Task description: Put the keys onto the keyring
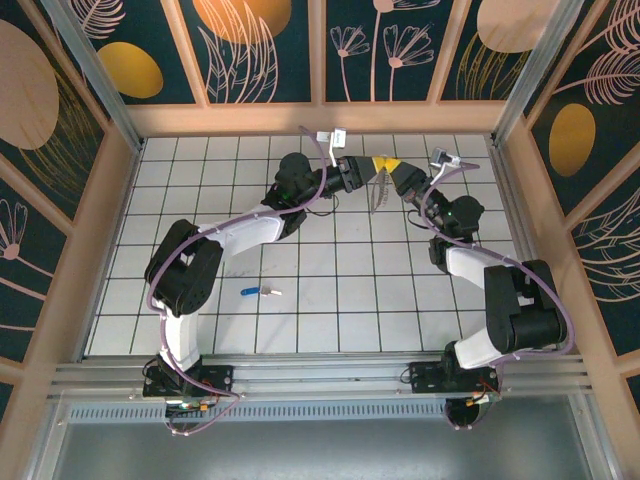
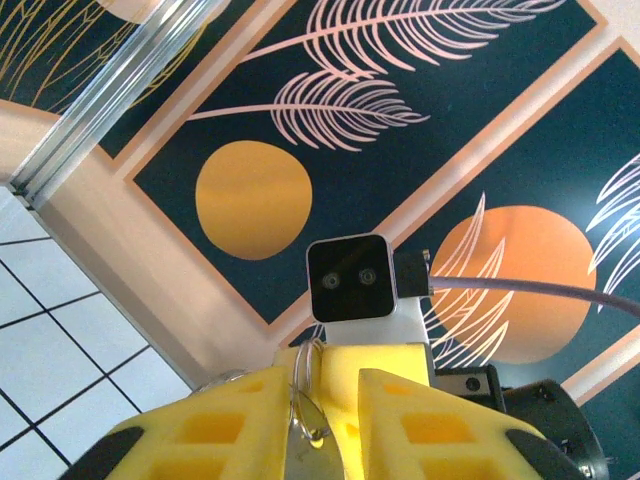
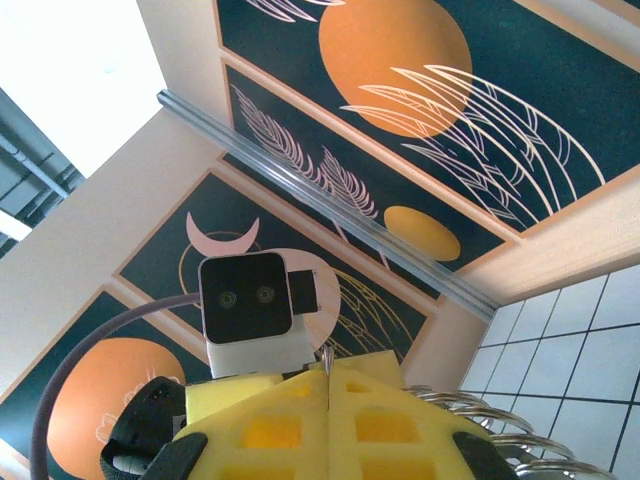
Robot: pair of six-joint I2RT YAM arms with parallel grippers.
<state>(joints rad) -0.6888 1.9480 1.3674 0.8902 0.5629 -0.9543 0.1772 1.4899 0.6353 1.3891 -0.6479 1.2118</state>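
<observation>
Yellow pads point(image 2: 230, 430) of my left jaws flank the keyring point(image 2: 303, 390) wire — gripping or not, I cannot tell; right jaws closed. Key point(image 1: 262, 292) on desk point(image 1: 340, 320) — light, slippery; take its blue head.

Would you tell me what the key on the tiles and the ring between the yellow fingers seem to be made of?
The key: bright blue head, probably plastic; pale silvery blade, likely metal. The keyring's ring: thin, shiny wire with glints, apparently polished metal.

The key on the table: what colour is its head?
Blue; the key shows best from the top camera.
</observation>
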